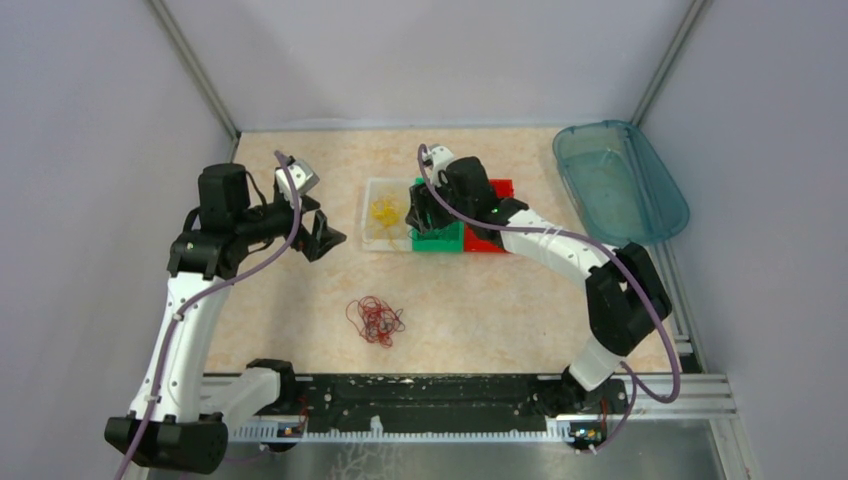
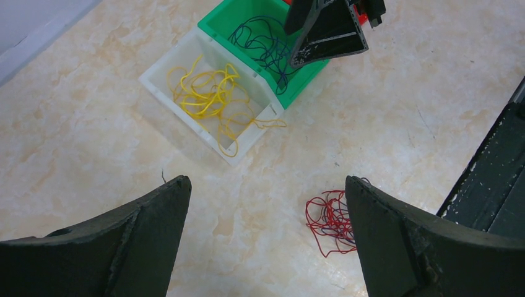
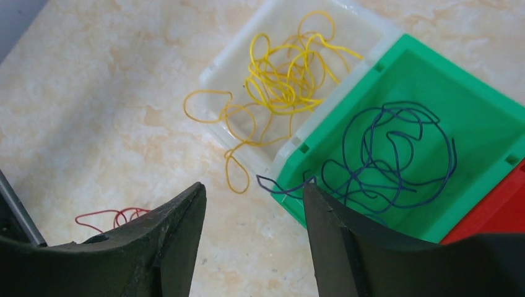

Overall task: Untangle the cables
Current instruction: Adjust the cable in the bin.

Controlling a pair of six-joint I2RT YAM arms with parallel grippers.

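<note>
A tangle of red cables with some dark strands (image 1: 375, 320) lies loose on the table (image 1: 500, 310), also seen as the red tangle (image 2: 331, 216) beside my left gripper's right finger. Yellow cables (image 2: 207, 93) fill the white bin (image 2: 162, 62), with two loops hanging over its rim. Dark purple cables (image 3: 390, 154) lie in the green bin (image 3: 483, 99); one end droops over the rim by my right fingertip. My left gripper (image 2: 265, 180) hovers open and holds nothing, left of the bins. My right gripper (image 3: 254, 185) is open above the green bin's near corner, nothing between its fingers.
A red bin (image 1: 492, 240) stands to the right of the green bin (image 1: 438, 240). A teal tray (image 1: 620, 180) leans at the back right corner. A black rail (image 1: 420, 395) runs along the near edge, and walls enclose the table on three sides.
</note>
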